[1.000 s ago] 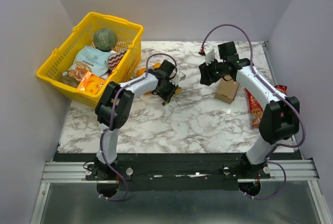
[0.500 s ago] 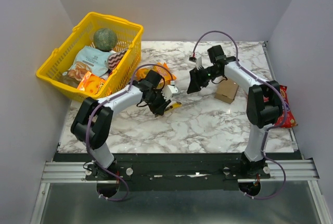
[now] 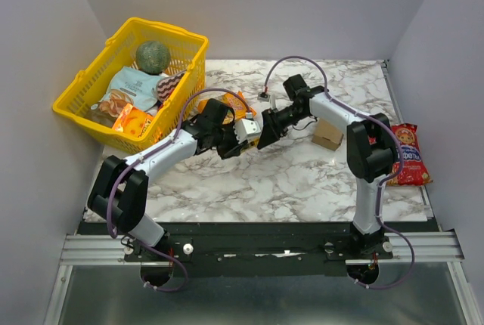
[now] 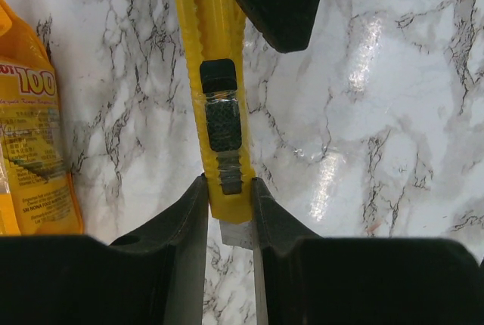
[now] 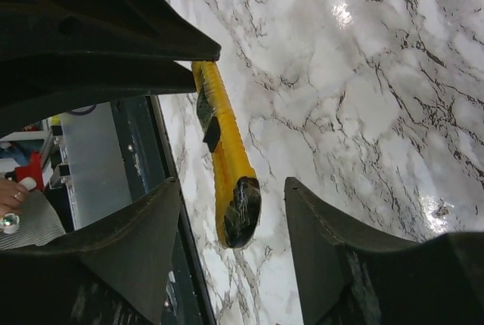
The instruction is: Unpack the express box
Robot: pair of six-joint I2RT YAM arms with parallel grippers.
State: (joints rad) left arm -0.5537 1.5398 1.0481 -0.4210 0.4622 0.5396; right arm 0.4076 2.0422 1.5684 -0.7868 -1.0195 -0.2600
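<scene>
The express box (image 3: pixel 327 134) is a small brown cardboard box on the marble table, right of centre, behind my right arm. My left gripper (image 3: pixel 246 130) is shut on a yellow utility knife (image 4: pixel 221 106); in the left wrist view (image 4: pixel 228 189) the jaws pinch its blade end, with a bit of blade showing. My right gripper (image 3: pixel 265 134) meets it from the right. In the right wrist view (image 5: pixel 232 189) it is open, with its fingers (image 5: pixel 151 227) on either side of the knife's black rear end (image 5: pixel 240 212), not touching it.
An orange snack packet (image 3: pixel 236 103) lies behind the left gripper and shows in the left wrist view (image 4: pixel 30 151). A red snack bag (image 3: pixel 408 155) lies at the table's right edge. A yellow basket (image 3: pixel 79 87) holding snacks and a green ball stands at the back left.
My right gripper has swung left, away from the box, to the left gripper. The left arm has turned the knife toward it. The knife's rear end now sits between the open right jaws.
</scene>
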